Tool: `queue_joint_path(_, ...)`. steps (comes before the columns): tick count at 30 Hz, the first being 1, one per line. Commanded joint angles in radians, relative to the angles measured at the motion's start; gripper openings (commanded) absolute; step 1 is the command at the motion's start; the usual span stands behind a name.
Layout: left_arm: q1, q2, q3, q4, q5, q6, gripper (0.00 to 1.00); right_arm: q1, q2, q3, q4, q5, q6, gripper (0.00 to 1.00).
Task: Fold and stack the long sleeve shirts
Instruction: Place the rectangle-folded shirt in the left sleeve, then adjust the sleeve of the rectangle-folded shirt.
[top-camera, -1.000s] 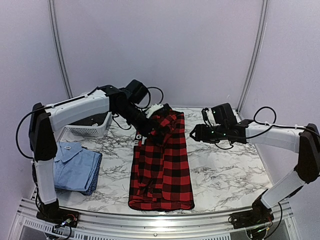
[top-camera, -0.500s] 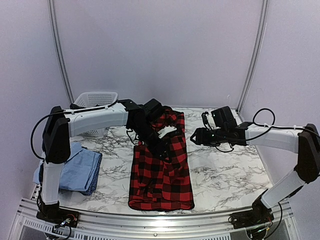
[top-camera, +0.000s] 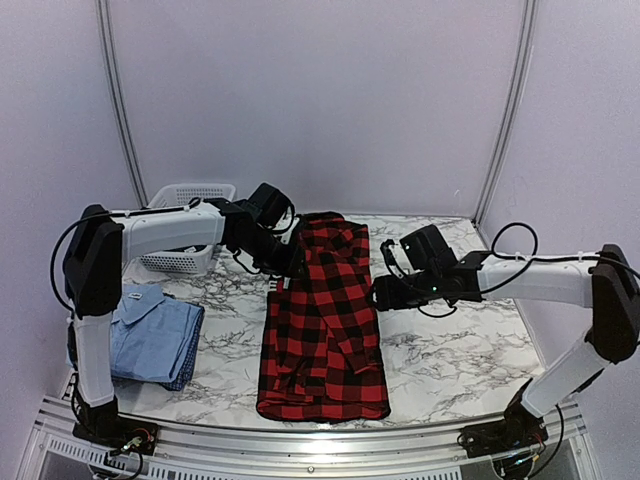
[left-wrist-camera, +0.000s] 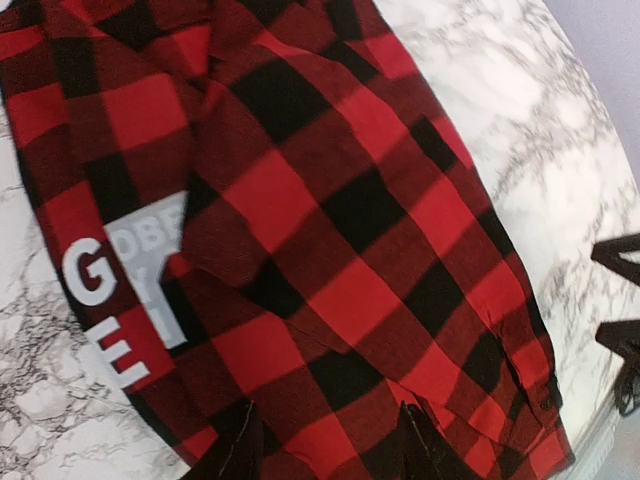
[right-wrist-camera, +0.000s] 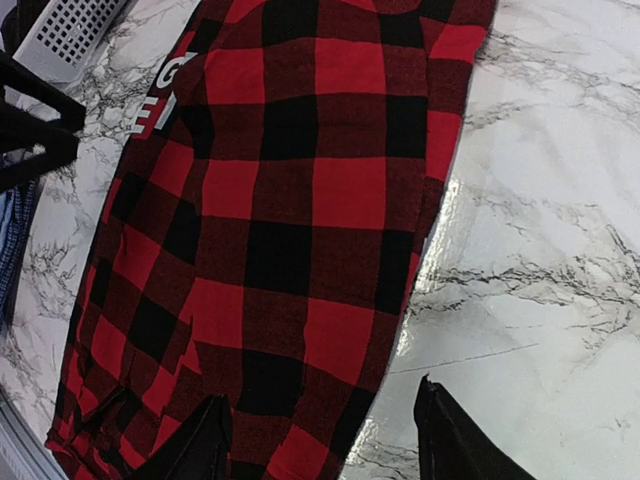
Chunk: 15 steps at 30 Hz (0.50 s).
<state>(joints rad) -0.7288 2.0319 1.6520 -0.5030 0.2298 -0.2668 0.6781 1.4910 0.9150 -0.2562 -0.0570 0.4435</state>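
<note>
The red-and-black flannel shirt (top-camera: 325, 320) lies as a long narrow strip down the middle of the marble table, its white lettering (left-wrist-camera: 110, 300) near the far left edge. My left gripper (top-camera: 293, 268) hovers at the strip's far left side, open, with only cloth showing below its fingers (left-wrist-camera: 225, 445). My right gripper (top-camera: 378, 297) is open at the strip's right edge; one of its fingers (right-wrist-camera: 195, 445) is over the flannel (right-wrist-camera: 300, 200) and the other over bare marble. The light blue shirt (top-camera: 150, 338) lies folded at the left.
A white mesh basket (top-camera: 185, 258) stands at the back left behind my left arm, also showing as the basket (right-wrist-camera: 75, 30) in the right wrist view. The table's rounded front edge (top-camera: 320, 425) runs just past the flannel's near end.
My left gripper has opened and let go of the flannel's sleeve, which now lies flat, then drawn back to the left. My right gripper has moved left to the strip's edge.
</note>
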Motion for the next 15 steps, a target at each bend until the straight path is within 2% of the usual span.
queue_joint_path(1, 0.022, 0.035, 0.033, 0.081, -0.177, -0.155, 0.47, -0.008, 0.032, 0.046, 0.024, 0.052, -0.018, 0.58)
queue_joint_path(6, 0.071, 0.063, 0.039, 0.141, -0.185, -0.264, 0.47, -0.103, 0.183, 0.170, 0.186, -0.048, -0.056, 0.57)
queue_joint_path(15, 0.111, 0.106, 0.052, 0.206, -0.099, -0.318, 0.46, -0.200, 0.594, 0.599, 0.273, -0.185, -0.171, 0.56)
